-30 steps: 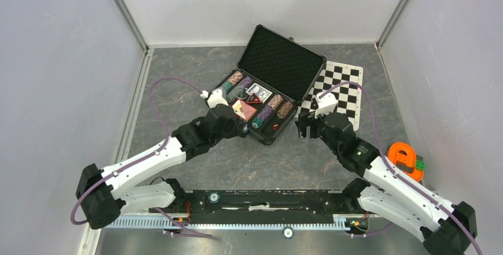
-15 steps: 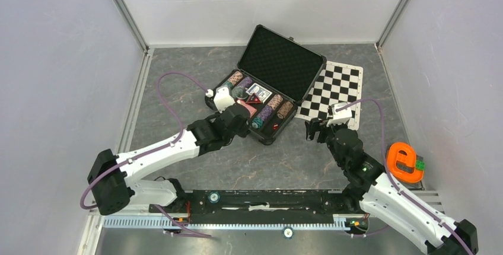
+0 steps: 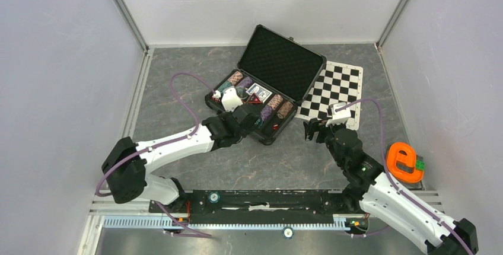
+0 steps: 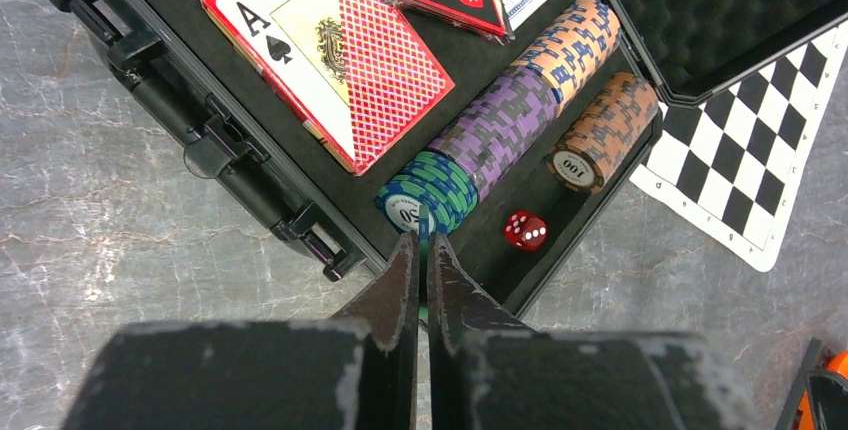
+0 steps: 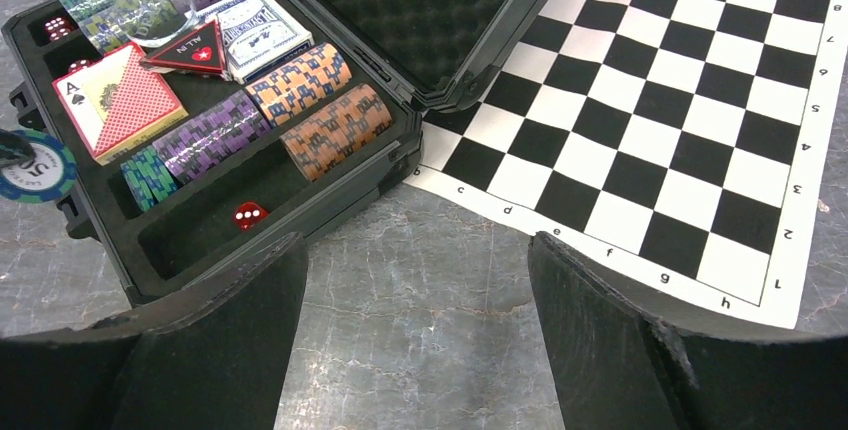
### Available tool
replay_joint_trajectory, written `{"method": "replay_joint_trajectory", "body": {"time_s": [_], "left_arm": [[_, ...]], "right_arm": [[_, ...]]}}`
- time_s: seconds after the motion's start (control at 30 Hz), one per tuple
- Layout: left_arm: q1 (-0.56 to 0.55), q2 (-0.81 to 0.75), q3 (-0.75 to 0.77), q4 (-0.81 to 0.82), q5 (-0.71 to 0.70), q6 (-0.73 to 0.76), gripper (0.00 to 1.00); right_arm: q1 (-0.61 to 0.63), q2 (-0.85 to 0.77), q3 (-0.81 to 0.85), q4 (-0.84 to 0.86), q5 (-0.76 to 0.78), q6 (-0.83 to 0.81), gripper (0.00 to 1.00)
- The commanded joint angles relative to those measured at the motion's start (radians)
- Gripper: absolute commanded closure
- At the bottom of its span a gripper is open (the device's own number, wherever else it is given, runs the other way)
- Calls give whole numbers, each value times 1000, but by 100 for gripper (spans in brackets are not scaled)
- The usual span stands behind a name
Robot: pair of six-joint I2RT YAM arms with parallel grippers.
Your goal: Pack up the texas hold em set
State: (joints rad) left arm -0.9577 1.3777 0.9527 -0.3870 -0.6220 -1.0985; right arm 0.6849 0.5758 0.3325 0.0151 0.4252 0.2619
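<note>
Grey table [image 3: 178,77], open case [image 3: 279,59] at back: my left claw [image 4: 422,240] clamps one teal chip [image 5: 35,168] edge-on over the case, right claw [image 5: 415,250] spread wide near the chequered mat [image 5: 680,100].

The left arm [image 3: 172,144] and right arm [image 3: 398,198] are built of white shells and black joints. A purple cable [image 3: 184,75] is looped along each. Black fingers [image 4: 385,310], scuffed grey, are fitted to the left hand [image 4: 421,242] and right hand [image 5: 417,245]

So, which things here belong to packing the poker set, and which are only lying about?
Belong: black case, chip rows, red deck, blue deck, red die, teal chip in the left fingers.
Lying about: chequered mat, orange e-shaped piece.
</note>
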Motion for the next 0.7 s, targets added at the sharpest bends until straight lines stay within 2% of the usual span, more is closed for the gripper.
{"method": "replay_joint_trajectory", "body": {"time_s": [0.0,0.53,0.6,0.67], "left_arm": [[-5,32,20,85,-50,-82,98],[-6,138,54,49,-82,-186,98],[-6,144,54,48,-84,-191,90],[-6,150,57,49,-80,-190,74]], "right_arm": [[-1,-14,6,48,-12,5,14],[-1,-31,5,37,-13,3,14],[-1,-28,6,37,-17,4,14],[-1,-24,7,37,-20,4,14]]}}
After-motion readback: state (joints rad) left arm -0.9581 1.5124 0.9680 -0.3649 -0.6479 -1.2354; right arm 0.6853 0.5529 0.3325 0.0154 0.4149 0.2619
